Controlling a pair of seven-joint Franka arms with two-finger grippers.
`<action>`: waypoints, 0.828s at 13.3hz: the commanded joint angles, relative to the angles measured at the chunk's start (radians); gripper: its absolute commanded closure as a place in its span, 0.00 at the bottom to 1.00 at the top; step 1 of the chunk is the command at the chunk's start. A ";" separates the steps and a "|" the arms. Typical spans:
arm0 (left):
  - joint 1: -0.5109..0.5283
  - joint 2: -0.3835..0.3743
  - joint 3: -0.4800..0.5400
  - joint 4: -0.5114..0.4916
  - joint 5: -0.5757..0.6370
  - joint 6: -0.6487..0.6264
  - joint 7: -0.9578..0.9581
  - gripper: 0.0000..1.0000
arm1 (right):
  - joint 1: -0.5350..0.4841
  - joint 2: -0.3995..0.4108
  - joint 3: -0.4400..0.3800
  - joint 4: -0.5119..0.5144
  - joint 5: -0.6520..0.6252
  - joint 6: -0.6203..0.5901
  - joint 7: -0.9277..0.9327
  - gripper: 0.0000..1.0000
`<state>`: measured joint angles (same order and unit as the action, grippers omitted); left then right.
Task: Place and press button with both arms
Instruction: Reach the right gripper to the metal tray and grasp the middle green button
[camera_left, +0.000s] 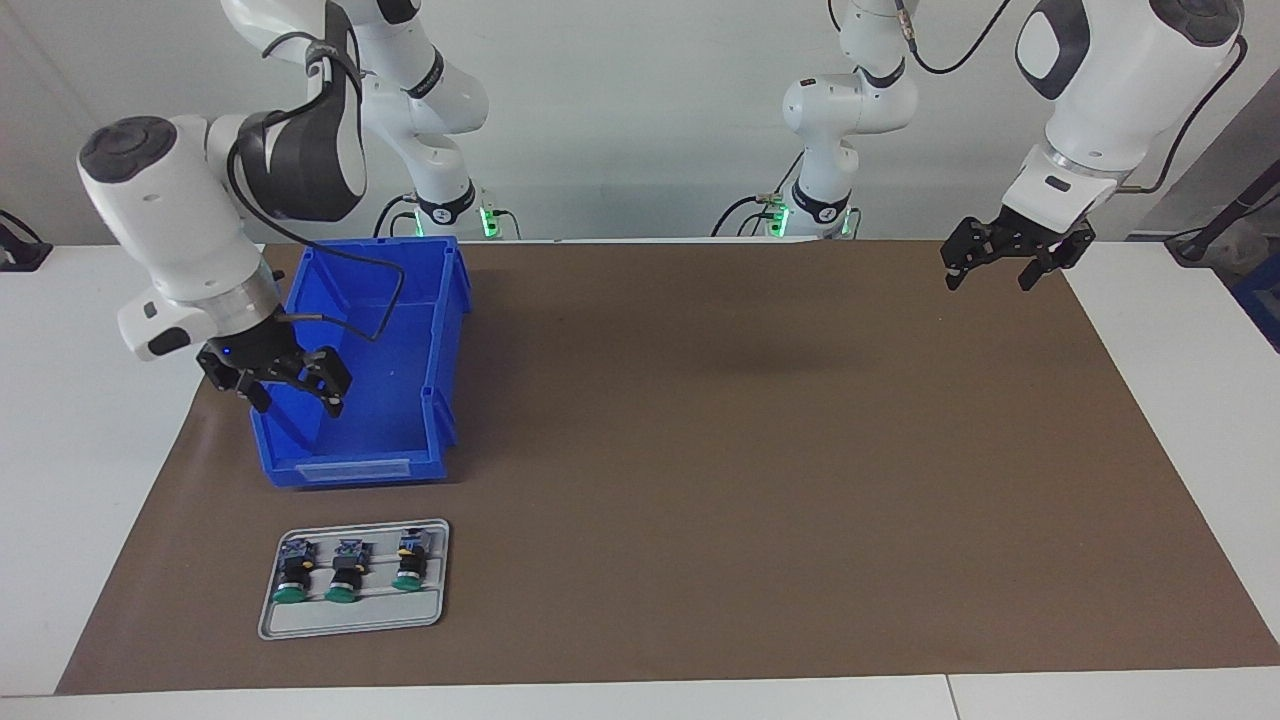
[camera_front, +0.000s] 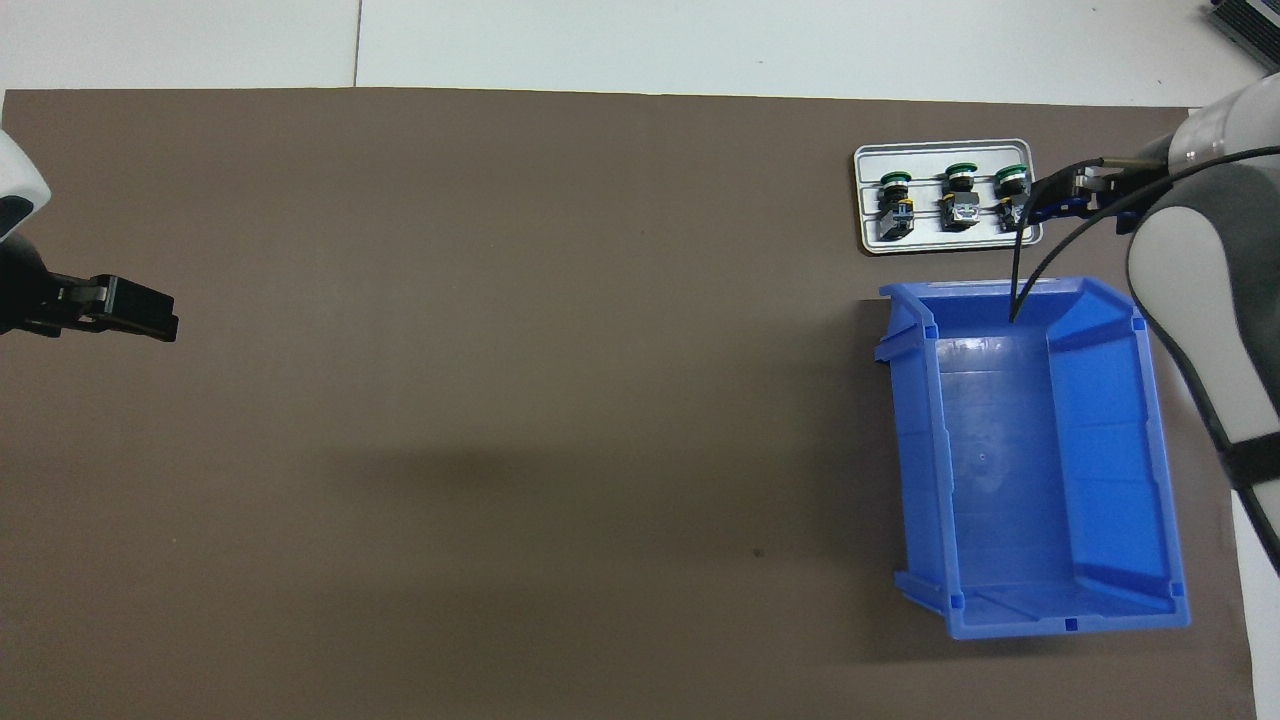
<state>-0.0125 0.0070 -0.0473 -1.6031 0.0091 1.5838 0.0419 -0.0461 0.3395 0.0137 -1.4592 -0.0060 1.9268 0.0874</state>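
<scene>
Three green-capped buttons (camera_left: 347, 572) (camera_front: 960, 192) lie side by side on a small grey tray (camera_left: 350, 615) (camera_front: 950, 240) toward the right arm's end of the table, farther from the robots than the blue bin. My right gripper (camera_left: 298, 405) (camera_front: 1045, 205) hangs open and empty in the air over the bin's end nearest the tray, touching no button. In the overhead view it overlaps the tray's edge beside the outermost button (camera_front: 1012, 190). My left gripper (camera_left: 1000, 270) (camera_front: 165, 322) waits open and empty above the mat at the left arm's end.
An empty blue bin (camera_left: 445, 330) (camera_front: 905, 450) stands on the brown mat (camera_left: 750, 450), between the tray and the right arm's base. A black cable loops from the right wrist over the bin.
</scene>
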 joint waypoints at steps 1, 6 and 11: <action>0.008 -0.028 -0.003 -0.031 0.006 0.007 0.007 0.00 | -0.012 0.143 0.014 0.152 0.014 0.024 -0.029 0.07; 0.008 -0.028 -0.003 -0.031 0.006 0.007 0.007 0.00 | -0.012 0.311 0.015 0.284 0.014 0.098 -0.081 0.09; 0.008 -0.027 -0.003 -0.031 0.006 0.007 0.007 0.00 | -0.006 0.391 0.015 0.286 0.008 0.155 -0.150 0.10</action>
<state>-0.0119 0.0070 -0.0473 -1.6031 0.0091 1.5838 0.0419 -0.0453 0.6898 0.0189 -1.2154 -0.0060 2.0735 -0.0269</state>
